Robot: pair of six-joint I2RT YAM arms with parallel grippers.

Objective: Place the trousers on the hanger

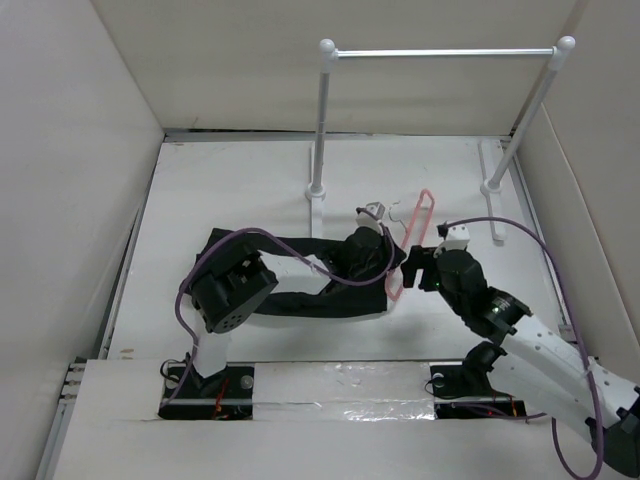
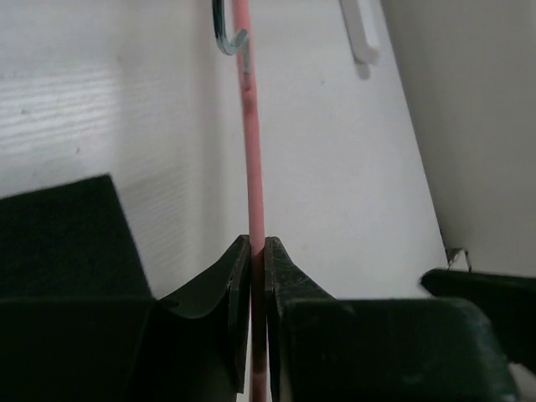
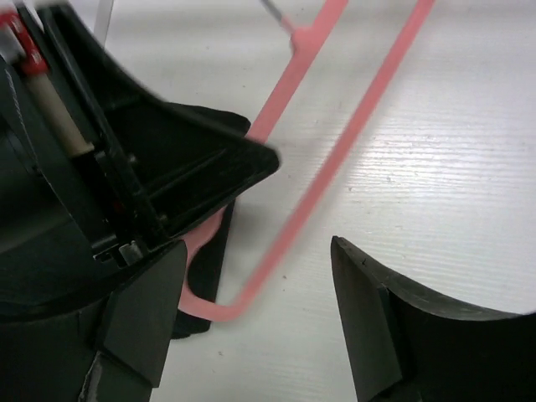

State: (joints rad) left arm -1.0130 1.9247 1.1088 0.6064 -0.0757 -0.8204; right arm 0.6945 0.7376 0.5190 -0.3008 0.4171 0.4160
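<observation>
While the trousers [image 1: 320, 303] lie spread near the middle of the table [image 1: 230, 190], the hanger [image 1: 425, 208] is just beside their right end. The left gripper [image 2: 257, 251] is clenched on its pink bar. The right gripper [image 3: 255, 276] is released, with a hanger corner beyond its jaws.

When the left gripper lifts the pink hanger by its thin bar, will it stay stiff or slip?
Probably stiff: the hanger bar runs straight from the left gripper to the hook. It looks thin and light, so it may pivot or slip in that narrow pinch.
</observation>
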